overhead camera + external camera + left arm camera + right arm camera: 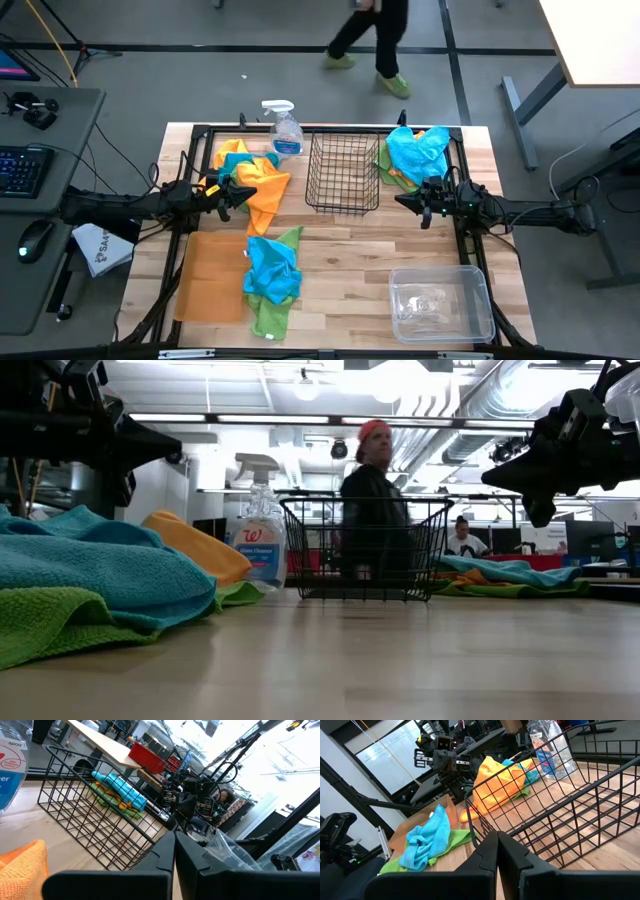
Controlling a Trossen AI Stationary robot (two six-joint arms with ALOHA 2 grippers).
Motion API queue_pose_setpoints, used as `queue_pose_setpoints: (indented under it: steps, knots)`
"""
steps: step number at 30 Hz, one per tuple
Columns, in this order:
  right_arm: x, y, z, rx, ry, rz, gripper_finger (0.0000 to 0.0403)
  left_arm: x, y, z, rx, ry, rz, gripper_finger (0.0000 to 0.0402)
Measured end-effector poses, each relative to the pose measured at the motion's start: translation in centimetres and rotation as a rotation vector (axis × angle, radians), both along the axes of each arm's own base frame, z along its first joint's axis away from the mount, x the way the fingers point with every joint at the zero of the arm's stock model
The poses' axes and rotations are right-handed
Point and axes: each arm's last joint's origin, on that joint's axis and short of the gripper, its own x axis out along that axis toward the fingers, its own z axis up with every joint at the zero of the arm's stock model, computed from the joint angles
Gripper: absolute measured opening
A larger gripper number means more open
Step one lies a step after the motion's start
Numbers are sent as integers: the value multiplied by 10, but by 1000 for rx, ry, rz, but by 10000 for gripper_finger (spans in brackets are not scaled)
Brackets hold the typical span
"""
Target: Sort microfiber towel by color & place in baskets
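Three heaps of microfiber towels lie on the table. An orange heap with blue and green bits (255,178) lies at the far left. A blue towel on a green one (272,272) lies near the middle front. A blue-on-green heap (414,152) lies at the far right. The black wire basket (343,172) stands between the two far heaps, the clear tub (440,302) at the near right, the flat orange-brown tray (212,277) at the near left. My left gripper (235,194) hovers shut beside the orange heap. My right gripper (425,208) hovers shut right of the wire basket.
A clear spray bottle (284,128) stands at the far edge, left of the wire basket. A person walks on the floor beyond the table (372,40). Bare wood lies in the middle of the table, between the wire basket and the clear tub.
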Motion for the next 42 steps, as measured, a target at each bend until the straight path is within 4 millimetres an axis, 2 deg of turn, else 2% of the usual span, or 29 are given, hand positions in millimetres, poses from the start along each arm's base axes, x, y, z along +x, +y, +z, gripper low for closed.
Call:
queue_pose_setpoints:
  steps: [24,34,38,42]
  knots:
    - [0,0,0,0,0,0,0,0,0,0,0,-2,0,0]
    - [0,0,0,0,4,0,0,-1,1,3,-64,-50,44,2]
    - [0,0,0,0,4,0,0,1,1,26,-52,-93,38,27]
    - [0,0,0,0,3,0,0,7,2,61,-9,80,42,85]
